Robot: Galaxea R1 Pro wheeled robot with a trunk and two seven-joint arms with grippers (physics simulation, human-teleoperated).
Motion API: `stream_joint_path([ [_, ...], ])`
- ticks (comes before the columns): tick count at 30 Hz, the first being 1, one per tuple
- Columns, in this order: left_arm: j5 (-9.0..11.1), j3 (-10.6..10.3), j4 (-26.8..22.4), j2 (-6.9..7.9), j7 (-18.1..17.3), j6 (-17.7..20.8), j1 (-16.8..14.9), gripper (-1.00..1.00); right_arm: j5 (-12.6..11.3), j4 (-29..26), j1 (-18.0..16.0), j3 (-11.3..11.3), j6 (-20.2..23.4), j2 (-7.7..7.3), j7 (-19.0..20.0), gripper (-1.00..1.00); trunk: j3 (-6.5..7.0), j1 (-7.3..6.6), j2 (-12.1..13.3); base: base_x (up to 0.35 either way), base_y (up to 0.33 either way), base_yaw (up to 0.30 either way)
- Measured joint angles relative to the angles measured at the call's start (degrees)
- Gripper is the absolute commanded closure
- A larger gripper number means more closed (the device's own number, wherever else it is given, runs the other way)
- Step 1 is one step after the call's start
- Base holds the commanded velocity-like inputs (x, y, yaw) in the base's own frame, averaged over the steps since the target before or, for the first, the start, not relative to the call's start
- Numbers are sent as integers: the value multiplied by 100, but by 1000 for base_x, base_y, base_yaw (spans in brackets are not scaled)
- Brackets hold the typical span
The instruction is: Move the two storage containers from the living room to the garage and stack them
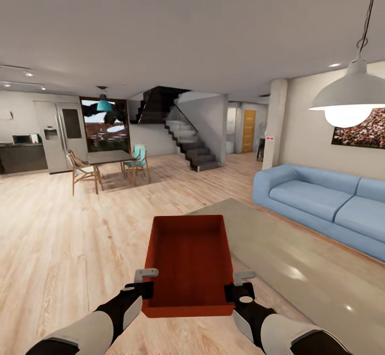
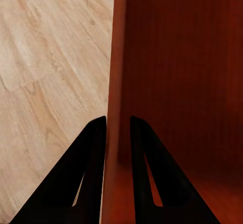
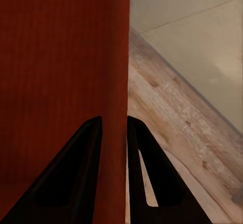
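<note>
Storage container (image 1: 190, 259): one red-orange lidless bin, carried level in front of the robot above the wood plank floor (image 1: 64, 226) of the living room. Left hand (image 1: 145, 281) is clamped on its left wall, one finger inside and one outside. Right hand (image 1: 235, 284) grips the right wall likewise. Blue sofa (image 1: 321, 202) stands to the right, beside a low pale table (image 1: 299, 269).
</note>
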Motion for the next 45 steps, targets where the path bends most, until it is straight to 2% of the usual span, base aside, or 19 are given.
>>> stream_joint_path([
  [19, 0, -3, 0, 1, 0, -2, -1, 100, 9, -1, 1, -6, -2, 1, -1, 100, 0, -2, 0, 22, 0, 258],
  [45, 4, 0, 13, -1, -4, -28, -1, 100, 25, -3, 3, -8, -10, -1, -5, 100, 0, -3, -1, 293, 46, 9],
])
